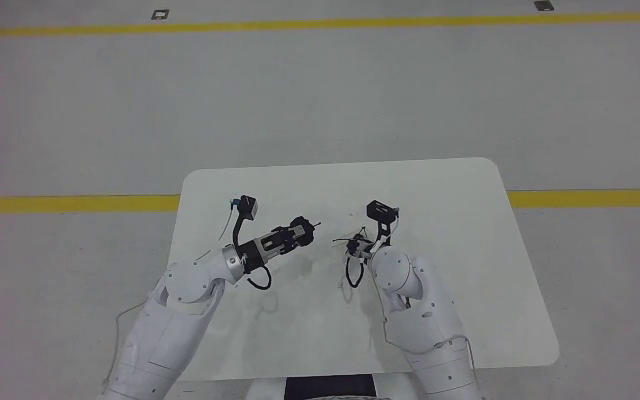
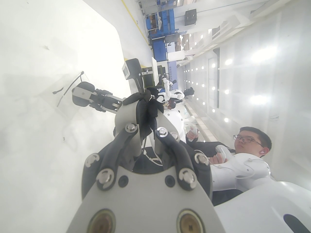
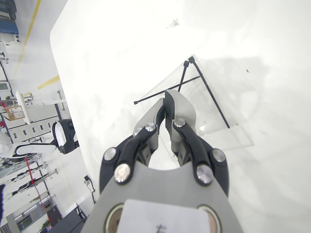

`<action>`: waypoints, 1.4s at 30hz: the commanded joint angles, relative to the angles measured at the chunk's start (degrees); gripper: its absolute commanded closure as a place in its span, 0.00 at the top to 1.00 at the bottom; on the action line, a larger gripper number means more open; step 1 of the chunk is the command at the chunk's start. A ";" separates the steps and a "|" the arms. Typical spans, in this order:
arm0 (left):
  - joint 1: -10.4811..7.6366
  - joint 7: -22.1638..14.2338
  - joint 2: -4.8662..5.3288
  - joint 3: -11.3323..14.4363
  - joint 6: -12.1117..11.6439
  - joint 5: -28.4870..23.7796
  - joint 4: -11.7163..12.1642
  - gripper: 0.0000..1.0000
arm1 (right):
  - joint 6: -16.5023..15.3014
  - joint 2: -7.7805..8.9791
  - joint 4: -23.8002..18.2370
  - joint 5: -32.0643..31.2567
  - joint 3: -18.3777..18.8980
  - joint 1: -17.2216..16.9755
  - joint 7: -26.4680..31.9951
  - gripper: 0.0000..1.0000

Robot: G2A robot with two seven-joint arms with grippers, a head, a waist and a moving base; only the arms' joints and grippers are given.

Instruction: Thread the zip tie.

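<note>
You can't trace the zip tie (image 1: 350, 241) from above | one strap end hidden behind right gripper (image 3: 165, 96) jaws | near the zip tie, black bundle (image 2: 152, 111) masks left gripper (image 2: 145, 124) jaws

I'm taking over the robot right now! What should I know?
Right gripper: fingers shut, tips at the crossed black zip ties on the clear sheet. Whether they pinch one is unclear.
Left gripper: above the table, a short way from the other gripper, with nothing clearly in it.
Done: no threaded tie that I can make out; one head looks empty.
Left: probably feed a tail through a head and pull it snug.
</note>
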 commanded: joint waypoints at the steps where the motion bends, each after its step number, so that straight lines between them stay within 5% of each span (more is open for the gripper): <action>1: 0.00 0.00 0.00 0.00 0.00 0.00 0.00 0.00 | 0.58 0.13 0.11 -0.44 -0.11 0.05 0.03 0.30; 4: 0.00 0.00 0.00 0.00 0.00 0.00 0.00 0.00 | 0.67 0.32 0.55 -0.65 -0.02 0.28 0.30 0.36; 20: 0.00 0.00 0.00 0.00 0.00 0.00 0.00 0.00 | 0.67 0.56 5.69 0.79 -0.94 3.37 0.03 0.31; 25: 0.00 0.00 0.00 0.00 0.00 0.00 0.00 0.00 | 0.67 0.62 7.02 1.08 -1.29 4.22 -0.21 0.22; 30: 0.00 0.00 0.00 0.00 0.00 0.00 0.00 0.00 | 0.67 0.74 7.45 1.27 -1.33 4.56 -0.23 0.02; 42: 0.00 0.00 0.00 0.00 0.00 0.00 0.00 0.00 | 0.67 1.30 4.71 1.97 -1.10 3.47 -0.15 0.00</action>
